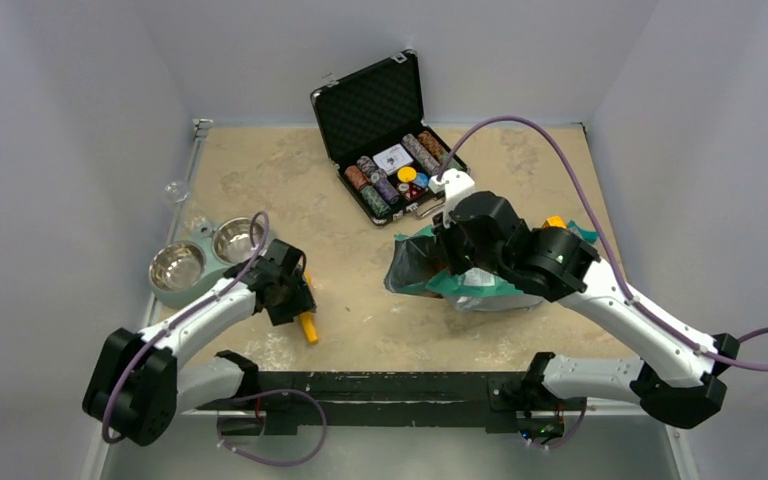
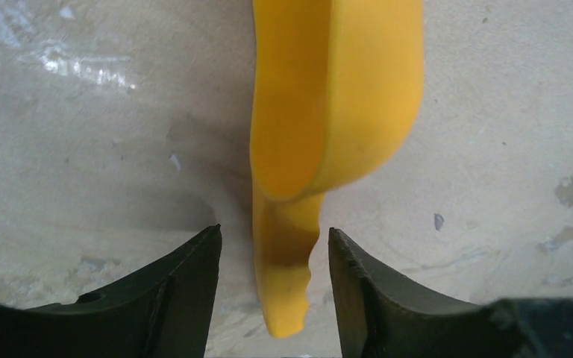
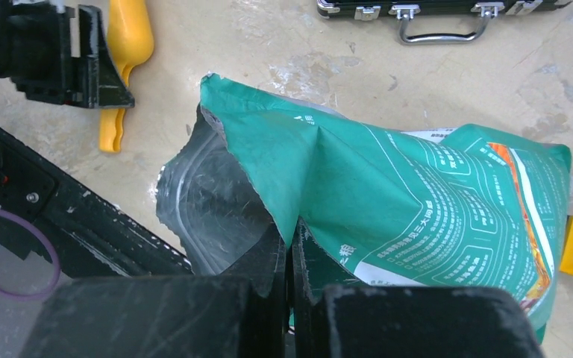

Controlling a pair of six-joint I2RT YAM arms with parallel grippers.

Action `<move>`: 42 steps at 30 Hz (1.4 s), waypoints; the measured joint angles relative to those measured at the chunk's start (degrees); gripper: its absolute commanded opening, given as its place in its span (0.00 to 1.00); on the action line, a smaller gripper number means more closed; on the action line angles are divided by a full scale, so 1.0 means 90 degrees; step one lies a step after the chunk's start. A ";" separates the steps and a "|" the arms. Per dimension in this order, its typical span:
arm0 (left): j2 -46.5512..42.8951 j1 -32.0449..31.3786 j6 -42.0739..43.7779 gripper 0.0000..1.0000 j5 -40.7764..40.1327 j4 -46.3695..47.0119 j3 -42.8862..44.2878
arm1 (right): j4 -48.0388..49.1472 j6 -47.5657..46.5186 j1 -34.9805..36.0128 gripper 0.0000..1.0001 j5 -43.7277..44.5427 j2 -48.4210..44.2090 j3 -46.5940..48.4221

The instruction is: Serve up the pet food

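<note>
R fingers [image 3: 317, 261] pinch teal pouch [image 3: 418, 186], Chinese print.

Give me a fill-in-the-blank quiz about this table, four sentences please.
The right gripper is ____ on the green pouch.
The left gripper, open, straddles the handle of a scoop coloured ____.
The chip case has its lid ____.
The feeder holds ____ steel bowls.
Missing: shut, yellow, open, two.

teal-green pouch [image 3: 388, 194], yellow scoop [image 2: 328, 112], multicoloured chips [image 1: 385, 185], black case [image 1: 370, 100].
</note>
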 measured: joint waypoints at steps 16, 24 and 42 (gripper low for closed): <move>0.4206 -0.2302 0.0272 0.35 -0.2999 -0.2072 0.3988 | 0.0801 -0.0481 -0.0012 0.00 -0.0248 -0.1345 -0.1081; 0.4464 -0.2446 0.1122 0.66 -0.2747 -0.2123 0.4206 | 0.1037 -0.0476 -0.0027 0.00 -0.0563 -0.1523 -0.1389; 0.1156 -0.0636 0.2356 0.62 0.1413 0.0134 0.2042 | 0.1175 -0.0449 -0.0044 0.00 -0.0707 -0.1853 -0.1625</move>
